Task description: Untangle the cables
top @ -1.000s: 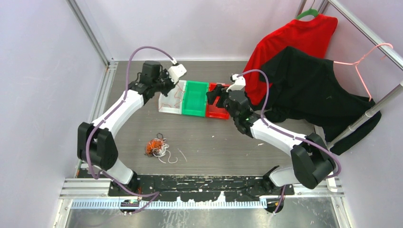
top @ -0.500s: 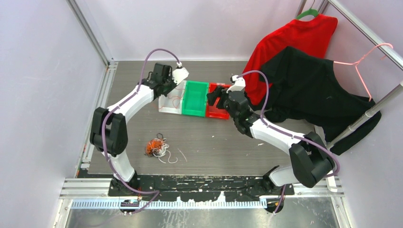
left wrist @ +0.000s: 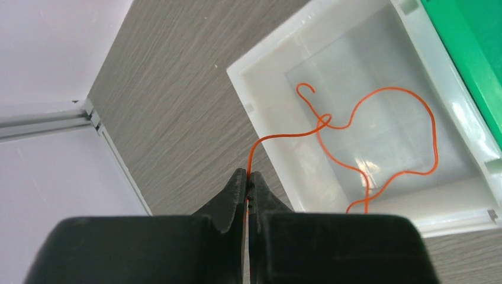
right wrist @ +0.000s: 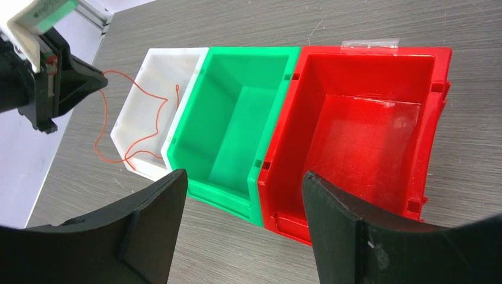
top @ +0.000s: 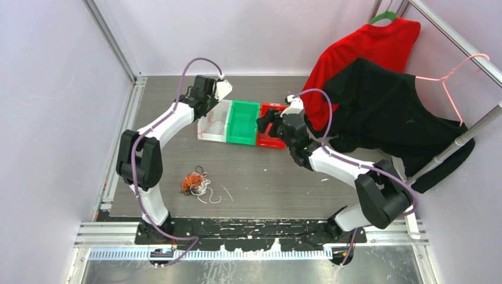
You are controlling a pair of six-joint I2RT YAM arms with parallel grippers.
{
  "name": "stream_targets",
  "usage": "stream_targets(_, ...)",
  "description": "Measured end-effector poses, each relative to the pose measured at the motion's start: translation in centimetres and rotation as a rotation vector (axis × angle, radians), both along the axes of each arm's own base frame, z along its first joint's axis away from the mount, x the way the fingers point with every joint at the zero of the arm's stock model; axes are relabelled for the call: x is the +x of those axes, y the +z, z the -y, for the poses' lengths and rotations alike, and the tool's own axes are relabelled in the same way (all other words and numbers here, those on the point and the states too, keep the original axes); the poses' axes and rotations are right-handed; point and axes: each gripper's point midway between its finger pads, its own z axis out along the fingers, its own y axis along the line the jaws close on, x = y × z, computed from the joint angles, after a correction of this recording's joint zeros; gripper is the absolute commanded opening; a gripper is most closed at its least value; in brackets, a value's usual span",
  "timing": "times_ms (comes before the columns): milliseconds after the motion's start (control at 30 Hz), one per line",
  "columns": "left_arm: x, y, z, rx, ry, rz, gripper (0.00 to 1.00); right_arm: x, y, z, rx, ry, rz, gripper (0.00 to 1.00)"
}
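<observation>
Spread tool (right wrist: 243, 177) above three bins (right wrist: 237, 133)

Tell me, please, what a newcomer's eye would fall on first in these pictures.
First, the bright row at the far middle of the table: white bin, green bin and red bin, from left to right. Next, the left gripper, its jaws shut on a thin orange wire that trails into the white bin. Also the clump of cables nearer the arm bases, and the red shirt and black shirt hanging at the right.
</observation>
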Motion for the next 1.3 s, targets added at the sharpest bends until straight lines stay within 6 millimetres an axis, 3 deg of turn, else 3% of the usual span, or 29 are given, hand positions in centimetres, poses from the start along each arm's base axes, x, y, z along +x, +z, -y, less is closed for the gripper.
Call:
stream_targets(233, 0.4, 1.2, 1.8, -0.057, 0.01, 0.0, 0.0, 0.0, -0.2, 0.0, 0.002, 0.003, -0.006, 0.75)
stream_targets(500, 0.6, 3.7, 8.6, -0.185, -0.087, 0.024, 0.0, -0.1, -1.5, 0.8, -0.01, -0.012, -0.025, 0.76)
stream_targets(600, 1.4, 3.8, 9.7, -0.203, -0.097, 0.032, 0.0, -0.2, -1.6, 1.2, -0.013, -0.018, -0.029, 0.75)
stream_targets(933, 2.2, 1.9, 8.6, -0.25, -0.031, -0.005, 0.0, -0.4, -2.0, 2.0, -0.014, -0.031, -0.034, 0.76)
stream_targets(1300, -0.1, -2.7, 4.8, -0.179, 0.046, -0.091, 0.0, -0.4, -1.8, 2.1, -0.002, -0.036, -0.033, 0.75)
